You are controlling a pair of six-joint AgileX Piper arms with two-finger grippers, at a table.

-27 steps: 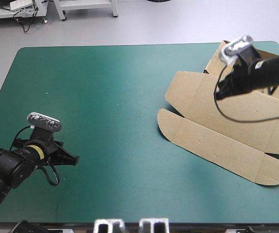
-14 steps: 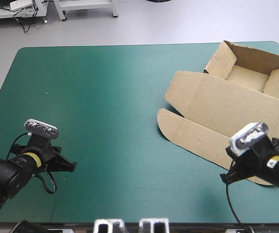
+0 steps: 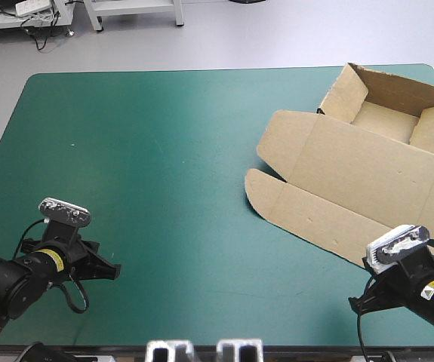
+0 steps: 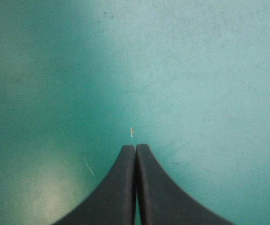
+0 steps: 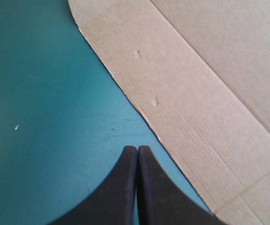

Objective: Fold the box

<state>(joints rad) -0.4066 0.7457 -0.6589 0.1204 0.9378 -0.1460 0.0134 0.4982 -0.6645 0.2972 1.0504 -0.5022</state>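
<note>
Your left claw (image 3: 115,268) and right claw (image 3: 355,303) hover clenched, empty, at the near corners of the surface (image 3: 164,151); the box (image 3: 352,173) sits far right, walls raised, lid flat. Both look parked off the board, the folding apparently done.

No text, label, brand mark or number is legible on the box (image 3: 337,170) or the tabletop (image 3: 164,151) in any view.
</note>
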